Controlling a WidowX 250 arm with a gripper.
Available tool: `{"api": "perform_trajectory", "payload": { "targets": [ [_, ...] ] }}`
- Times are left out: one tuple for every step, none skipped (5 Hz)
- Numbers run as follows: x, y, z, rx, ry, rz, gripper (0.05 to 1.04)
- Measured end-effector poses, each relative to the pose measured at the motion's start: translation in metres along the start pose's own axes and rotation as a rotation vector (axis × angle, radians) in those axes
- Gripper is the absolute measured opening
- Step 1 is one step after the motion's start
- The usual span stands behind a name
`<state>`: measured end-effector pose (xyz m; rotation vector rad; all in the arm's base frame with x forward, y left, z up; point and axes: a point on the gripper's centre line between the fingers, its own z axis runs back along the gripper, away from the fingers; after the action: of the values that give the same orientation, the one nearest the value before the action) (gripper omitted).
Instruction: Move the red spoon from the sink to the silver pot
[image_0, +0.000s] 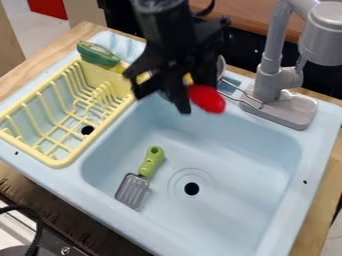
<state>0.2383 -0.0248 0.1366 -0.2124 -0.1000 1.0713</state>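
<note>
In the camera view, the gripper (161, 104) hung over the sink's far edge, its fingers apart. The red spoon (208, 99) showed its bowl just beside the right-hand finger in the picture, above or near that edge; whether it touched the gripper, and what bore its weight, I could not tell. Its place there probably served the task, since a silver rim, likely the silver pot (221, 67), showed right behind, mostly hidden by the arm. What the pot held, if anything, could not be made out

The sink (260, 150) held a spatula (151, 162), lying flat beside the drain (192, 188), green handle toward the far wall, perhaps simply left out of the way. The yellow dish rack (100, 131) stood alongside, with a green brush-like thing (97, 54) at its far end
</note>
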Motion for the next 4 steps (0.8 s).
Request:
{"api": "perform_trajectory", "payload": {
  "targets": [
    [0.015,-0.015,0.003,-0.020,-0.025,0.007,0.339],
    [0.023,-0.024,0.000,-0.010,-0.032,0.017,0.339],
    [0.034,-0.032,-0.004,-0.003,-0.010,0.021,0.339],
    [0.042,-0.039,-0.016,0.025,-0.006,0.031,0.339]
  ]
}}
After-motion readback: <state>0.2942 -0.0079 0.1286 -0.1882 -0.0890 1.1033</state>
